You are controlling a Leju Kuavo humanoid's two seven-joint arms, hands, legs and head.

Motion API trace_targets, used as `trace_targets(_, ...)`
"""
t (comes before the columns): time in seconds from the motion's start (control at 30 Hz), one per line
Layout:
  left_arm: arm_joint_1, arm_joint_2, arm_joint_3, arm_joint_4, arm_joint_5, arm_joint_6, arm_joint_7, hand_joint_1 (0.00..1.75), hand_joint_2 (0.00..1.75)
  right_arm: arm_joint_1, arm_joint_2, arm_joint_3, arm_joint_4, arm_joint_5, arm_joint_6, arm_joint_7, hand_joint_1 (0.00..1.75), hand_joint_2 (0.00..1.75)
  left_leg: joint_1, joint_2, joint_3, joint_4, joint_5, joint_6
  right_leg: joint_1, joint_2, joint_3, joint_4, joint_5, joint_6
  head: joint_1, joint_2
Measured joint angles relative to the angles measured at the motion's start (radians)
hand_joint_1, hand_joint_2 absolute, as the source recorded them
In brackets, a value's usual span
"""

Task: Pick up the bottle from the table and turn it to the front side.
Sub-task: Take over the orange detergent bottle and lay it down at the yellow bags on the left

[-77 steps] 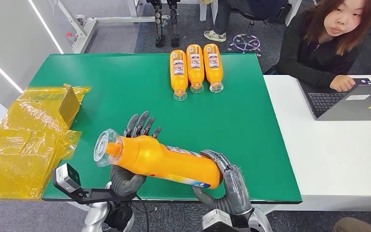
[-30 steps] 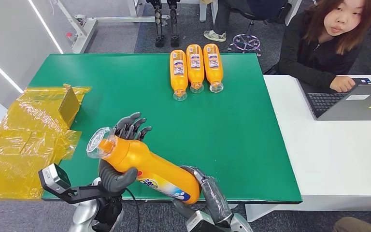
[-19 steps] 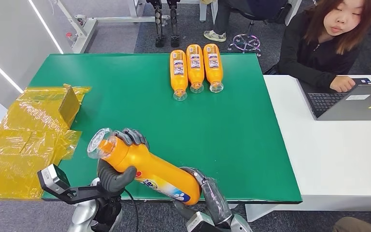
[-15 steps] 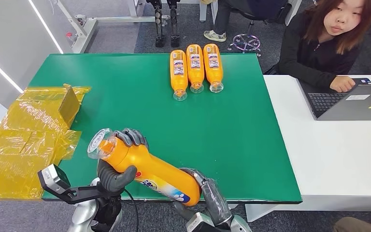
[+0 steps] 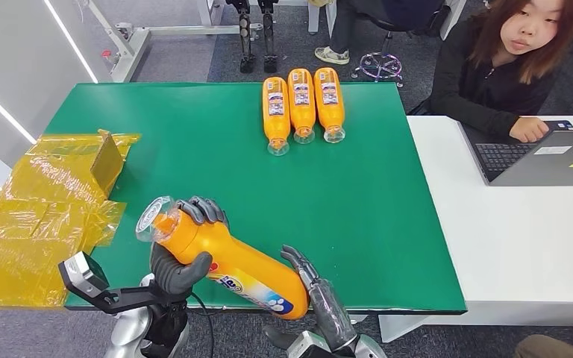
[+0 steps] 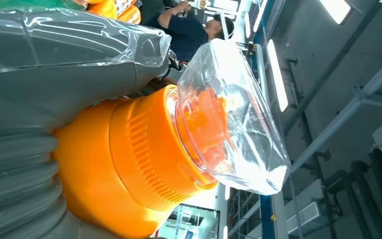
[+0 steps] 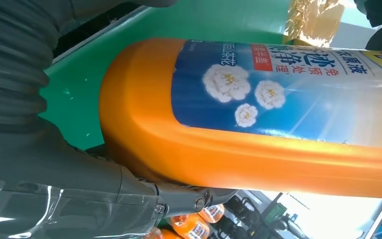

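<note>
Orange bottle point(image 5: 224, 257) held aloft over the green tabletop point(image 5: 194, 142) near edge, neck gripped by left hand point(image 5: 183, 246) fingers, right hand point(image 5: 315, 294) fingers spread beside its base, three orange bottles point(image 5: 302, 104) lying far across, yellow wrapping point(image 5: 37, 216) on tabletop's left end, person point(image 5: 507, 67) seated beyond.

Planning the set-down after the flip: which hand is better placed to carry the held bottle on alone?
Probably the left hand. Its fingers wrap the orange bottle just below the cap, while the right hand sits at the base with fingers lifted off it.
</note>
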Motion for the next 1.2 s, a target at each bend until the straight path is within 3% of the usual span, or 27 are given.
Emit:
trace_targets(0.27, 0.0, 0.0, 0.002, 0.0, -0.017, 0.029, -0.001, 1.62, 1.75, 0.01, 0.0, 0.002, 0.0, 0.007, -0.013, 0.0, 0.0, 1.75, 0.0, 0.0, 0.0, 0.0, 0.0, 0.0, 0.0, 0.0, 0.0, 0.0, 0.0, 0.0, 0.0, 0.0)
trace_targets(0.5, -0.031, 0.013, 0.063, 0.016, -0.215, 0.218, -0.006, 1.67, 1.75, 0.01, 0.0, 0.005, 0.0, 0.014, -0.033, -0.005, 0.0, 1.75, 0.0, 0.0, 0.0, 0.0, 0.0, 0.0, 0.0, 0.0, 0.0, 0.0, 0.0, 0.0, 0.0, 0.0)
trace_targets(0.83, -0.093, 0.067, 0.173, 0.052, -0.488, 0.389, 0.021, 1.6, 1.75, 0.008, 0.0, 0.009, 0.0, 0.011, -0.035, -0.025, 0.0, 1.75, 0.0, 0.0, 0.0, 0.0, 0.0, -0.001, 0.0, 0.0, 0.0, 0.0, 0.0, 0.0, 0.0, 0.0)
trace_targets(1.2, -0.194, 0.164, 0.189, 0.116, -1.031, 0.693, 0.161, 1.54, 1.75, -0.027, 0.0, 0.013, 0.011, -0.004, -0.01, -0.045, 0.0, 1.75, 0.0, 0.001, 0.0, 0.0, 0.001, -0.001, 0.0, 0.0, 0.0, 0.001, 0.001, -0.001, 0.0, 0.0)
